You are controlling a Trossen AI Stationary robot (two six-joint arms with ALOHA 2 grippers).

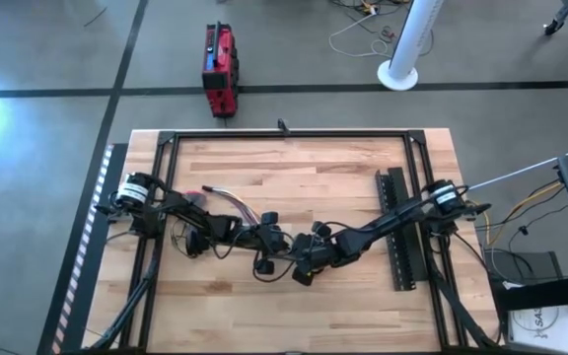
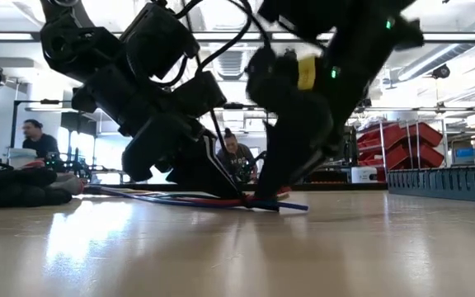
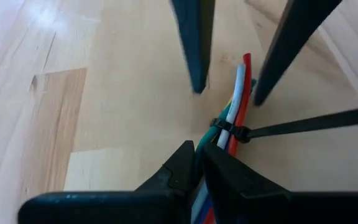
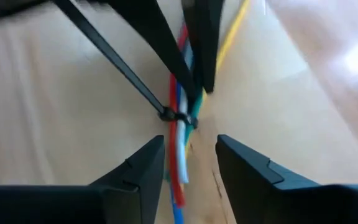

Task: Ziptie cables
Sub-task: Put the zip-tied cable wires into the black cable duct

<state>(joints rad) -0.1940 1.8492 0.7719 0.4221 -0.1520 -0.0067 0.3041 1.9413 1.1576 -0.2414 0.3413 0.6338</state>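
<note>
The cables, a bundle of red, blue, white, green and yellow wires, lie on the wooden table near its middle. The ziptie is looped around the bundle, and its black tail sticks out sideways. My left gripper is shut on the bundle just behind the loop. My right gripper is open, with one finger on each side of the bundle's free end, in front of the loop. In the low view the wires run along the tabletop under both grippers. My left gripper pinches the cable bundle between its two fingers, a short way behind the ziptie loop. The fingers come slanting down from the table's left and lie across the wires. The bundle rests on the table, its free end reaching past the fingers.
A long black perforated bar lies on the table's right side beside the right arm. A black frame runs along the table's far edge. A red case stands on the floor beyond the table. People sit in the room behind.
</note>
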